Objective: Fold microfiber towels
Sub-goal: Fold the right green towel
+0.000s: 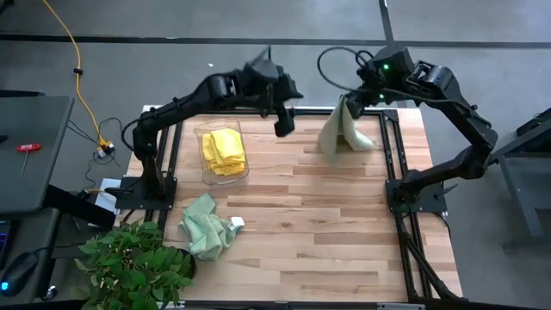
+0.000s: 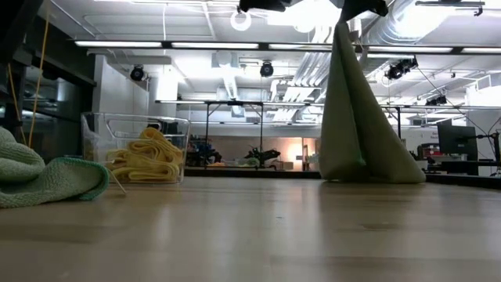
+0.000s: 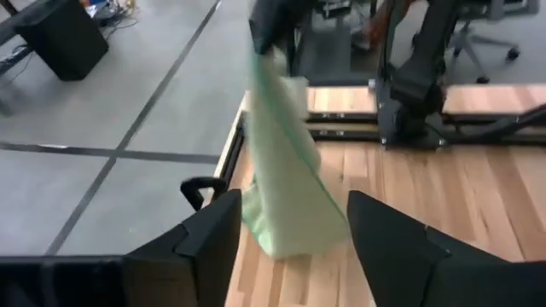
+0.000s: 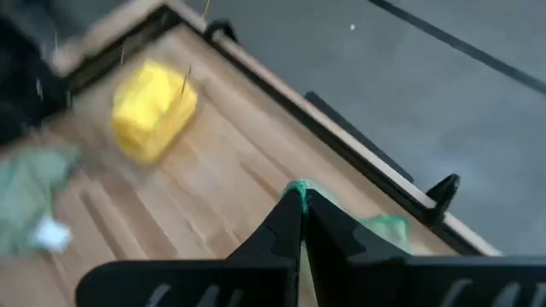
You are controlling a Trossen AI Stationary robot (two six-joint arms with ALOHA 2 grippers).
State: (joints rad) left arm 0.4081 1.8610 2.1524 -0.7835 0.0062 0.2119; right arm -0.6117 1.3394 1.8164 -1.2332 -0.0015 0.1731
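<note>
A pale sage green microfiber towel (image 1: 340, 131) hangs at the table's far right from my right gripper (image 1: 351, 102), which is shut on its top. My left gripper (image 1: 284, 123) hovers open just left of it, above the far edge. In the left wrist view the hanging towel (image 3: 281, 170) shows beyond the open fingers (image 3: 294, 205), untouched. Folded yellow towels (image 1: 222, 148) lie in a clear container. A second green towel (image 1: 207, 226) lies crumpled on the near left of the table. My right gripper pinches the green towel's top, a hemmed edge or corner (image 4: 299, 186), between its two shut fingers, slanting down from above. The towel hangs below the fingers as a narrow cone (image 2: 352, 110). Its lower end (image 2: 368, 171) rests spread on the table.
The clear container (image 2: 94, 149) stands at the far left of the wooden table (image 1: 327, 232). A leafy plant (image 1: 133, 263) sits at the near left corner. Black frame rails (image 1: 392, 164) run along the table's sides. Bare wood lies in the middle and near right.
</note>
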